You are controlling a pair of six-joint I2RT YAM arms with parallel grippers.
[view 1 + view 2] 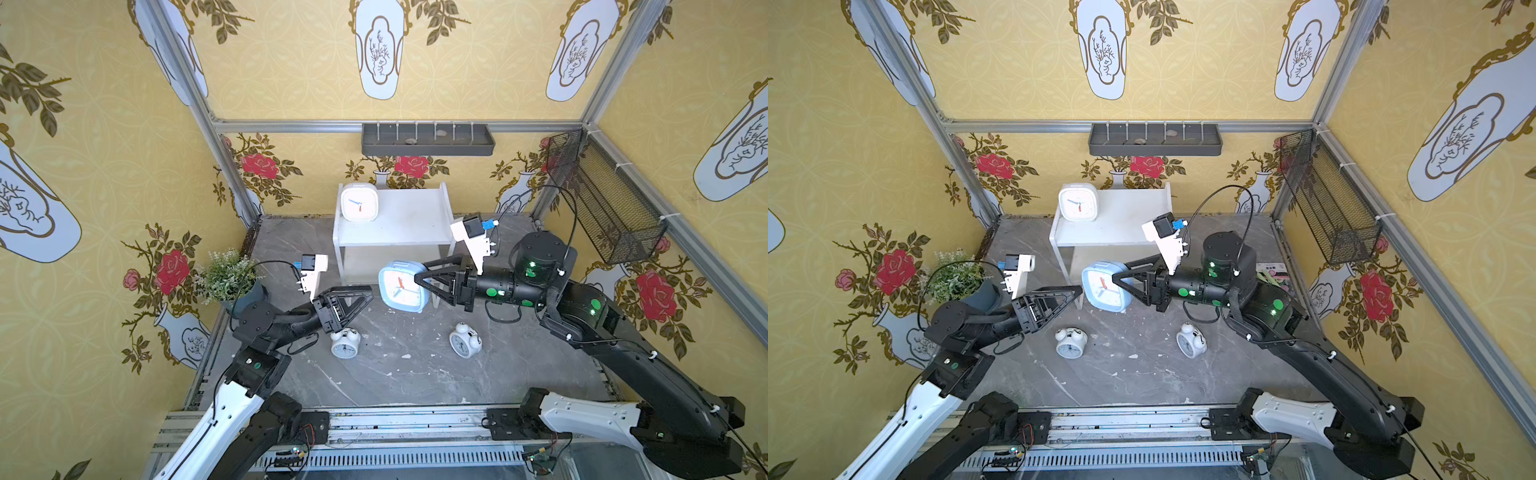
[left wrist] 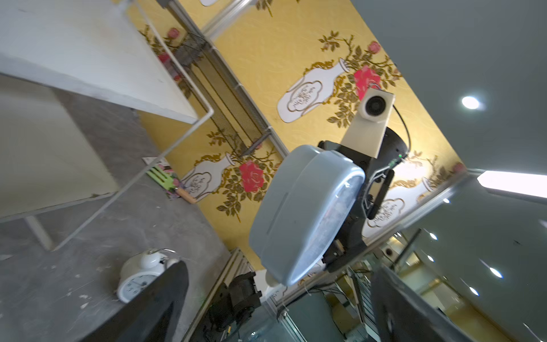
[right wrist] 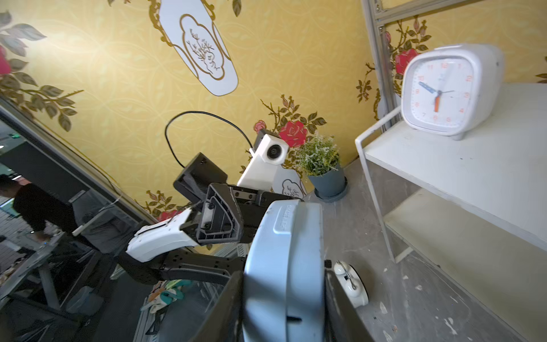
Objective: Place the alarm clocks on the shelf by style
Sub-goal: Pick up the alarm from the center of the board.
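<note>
Yellow wallpaper with roses and vases closes in a grey marbled tabletop [image 1: 415,374]. At 12 o'clock stands the white two-tier shelf [image 1: 411,222]. The white square clock [image 1: 359,202] sits upright at the 9 o'clock end of its top board, face to the front, and the rest of that board is bare.

Just at 6 o'clock of the shelf, the light blue clock [image 1: 400,286] hangs clear of the tabletop. The right fingers [image 3: 337,302] pinch it front and back, reaching in from 3 o'clock. The left fingers [image 2: 154,308] are spread wide and hold nothing. They point at the blue clock from 9 o'clock, close beside it but not touching.

Both twin-bell clocks rest on the tabletop. One twin-bell clock [image 1: 345,343] is at about 7 o'clock of the blue clock, under the left arm's wrist. The other twin-bell clock [image 1: 464,340] is at about 5 o'clock.

A potted plant [image 1: 226,274] stands at 9 o'clock of the tabletop. A grey tray [image 1: 428,141] hangs on the back wall, and a black mesh basket [image 1: 602,208] hangs at 2 o'clock.
</note>
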